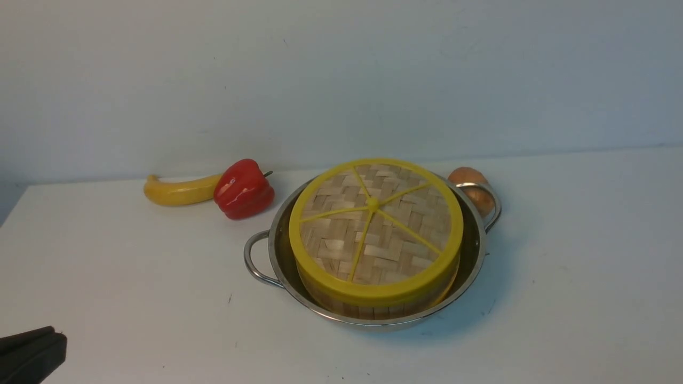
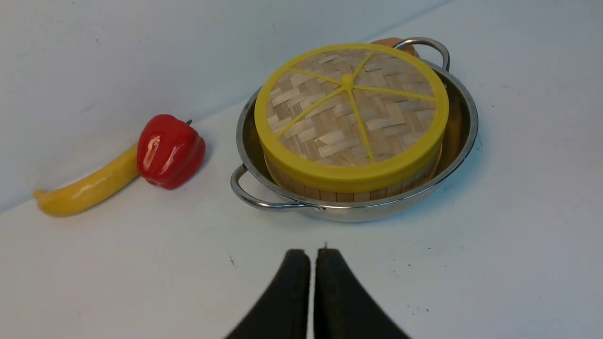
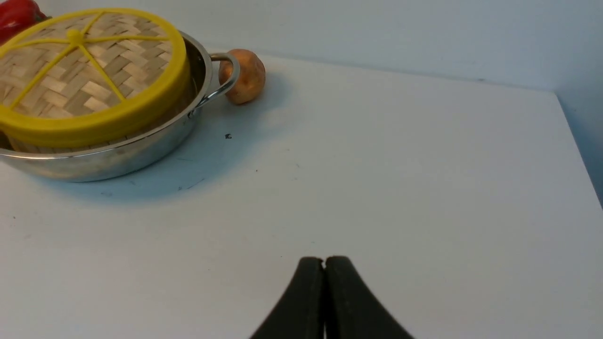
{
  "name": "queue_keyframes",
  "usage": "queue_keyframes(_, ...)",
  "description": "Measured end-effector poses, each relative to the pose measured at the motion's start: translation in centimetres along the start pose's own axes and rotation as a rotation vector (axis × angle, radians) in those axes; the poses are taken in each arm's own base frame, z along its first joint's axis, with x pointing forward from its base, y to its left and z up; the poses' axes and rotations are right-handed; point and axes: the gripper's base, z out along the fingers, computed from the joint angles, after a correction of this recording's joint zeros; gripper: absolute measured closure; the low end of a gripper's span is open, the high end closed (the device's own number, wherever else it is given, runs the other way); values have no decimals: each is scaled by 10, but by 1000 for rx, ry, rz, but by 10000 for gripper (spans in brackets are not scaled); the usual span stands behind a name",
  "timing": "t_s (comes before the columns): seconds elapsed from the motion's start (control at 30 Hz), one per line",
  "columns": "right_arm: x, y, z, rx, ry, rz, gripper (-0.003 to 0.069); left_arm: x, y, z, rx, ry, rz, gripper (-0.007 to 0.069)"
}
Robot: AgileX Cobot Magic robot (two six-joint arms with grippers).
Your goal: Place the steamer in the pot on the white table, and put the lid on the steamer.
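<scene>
The steel pot [image 1: 471, 255] stands mid-table on the white table [image 1: 587, 266]. The bamboo steamer [image 1: 368, 308] sits inside it, only its slatted wall showing under the lid [image 1: 376, 229], which rests flat on top. The same stack shows in the left wrist view: pot [image 2: 464, 136], steamer [image 2: 358, 192], lid [image 2: 351, 110]. It also shows in the right wrist view: pot [image 3: 141, 150], lid [image 3: 80, 75]. My left gripper [image 2: 313, 254] is shut and empty, hovering short of the pot; it shows at the front view's lower left corner [image 1: 32, 352]. My right gripper [image 3: 324, 262] is shut and empty, well off to the pot's right.
A yellow banana [image 1: 179, 191] and a red bell pepper [image 1: 243, 189] lie behind the pot to the left. A brown round vegetable [image 1: 472, 184] sits against the pot's far right handle [image 1: 491, 202]. The table's right edge [image 3: 577, 141] is near my right gripper.
</scene>
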Motion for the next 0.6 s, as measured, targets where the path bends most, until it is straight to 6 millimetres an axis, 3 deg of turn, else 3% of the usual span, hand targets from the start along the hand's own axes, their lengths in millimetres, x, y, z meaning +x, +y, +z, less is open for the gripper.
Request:
queue_keyframes(0.2, 0, 0, 0, 0, 0, 0, 623, 0, 0, 0, -7, -2, 0, 604)
queue_keyframes(0.33, 0, 0, 0, 0, 0, 0, 616, 5, 9, -1, -154, -3, -14, 599)
queue_keyframes(0.5, 0, 0, 0, 0, 1, 0, 600, 38, 20, 8, -423, -29, -76, 594)
queue_keyframes(0.6, 0, 0, 0, 0, 1, 0, 585, 74, 23, 21, -545, -115, -86, 594)
